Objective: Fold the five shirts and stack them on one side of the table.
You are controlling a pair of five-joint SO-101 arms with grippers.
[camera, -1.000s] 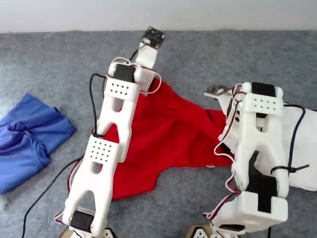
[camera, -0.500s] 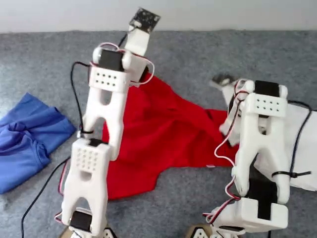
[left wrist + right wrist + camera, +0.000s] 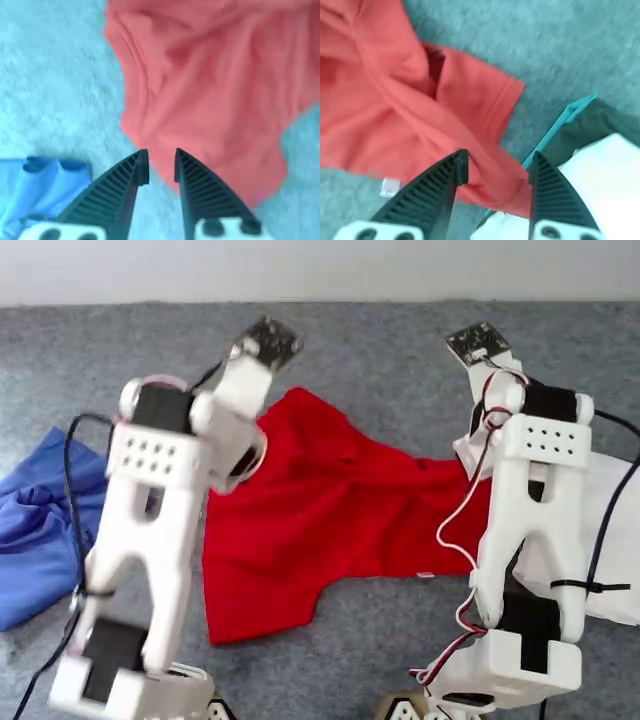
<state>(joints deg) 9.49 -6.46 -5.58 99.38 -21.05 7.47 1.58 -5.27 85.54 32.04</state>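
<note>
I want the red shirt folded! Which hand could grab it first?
Probably the right hand: it is partly open over the red shirt, by a sleeve. The left hand is barely open, at its edge.

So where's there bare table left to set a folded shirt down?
The far strip of table behind the red shirt, and the near patch in front of it. It is crowded on the left by the blue shirt and on the right by the white shirt.

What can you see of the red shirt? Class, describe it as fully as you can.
The red shirt is soft, wrinkled cloth with short hemmed sleeves, lying unfolded on the grey table. One end touches a teal-edged dark cloth. The left gripper and right gripper hang above it, jaws open.
</note>
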